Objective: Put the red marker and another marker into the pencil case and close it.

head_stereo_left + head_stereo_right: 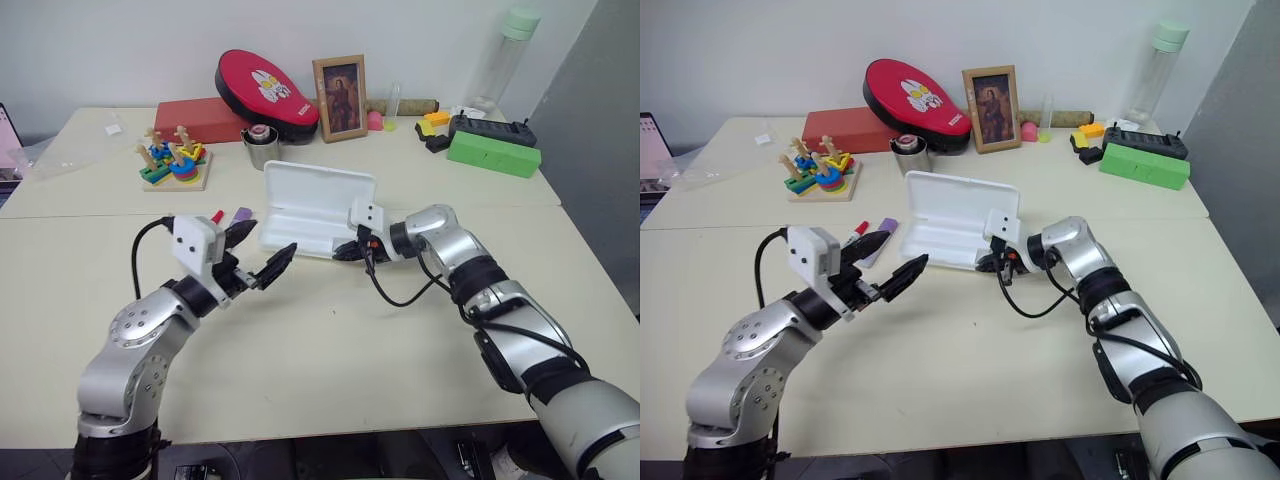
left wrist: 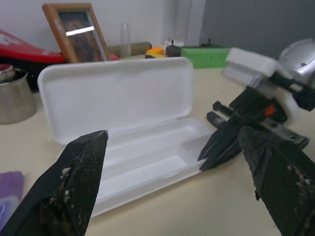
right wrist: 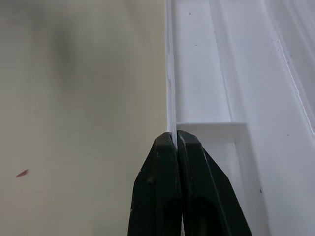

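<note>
Two markers lie outside the white hinged plastic pencil case (image 1: 310, 215) as I watch from the head camera: the slim white pen with the red cap, the red marker (image 1: 216, 216), and the stubby lilac highlighter (image 1: 241, 215) beside it, both on the pale bench (image 1: 330, 340) at about nine o'clock from the case, partly hidden behind my left gripper (image 1: 262, 252). Its jaws are spread wide and carry nothing. My right gripper (image 1: 347, 251) sits at the case's front corner, around four o'clock.

Left wrist camera: the case gapes open, lid upright, tray bare, with a sliver of lilac at the side.

Right wrist camera: the jaws are pressed together, pinching the thin front rim of the tray.

I judge the task barely begun; I seem to be dragging the case toward the front edge of the table. Next I'd swing the left arm back toward the red marker, come down over its barrel and close across it.
</note>
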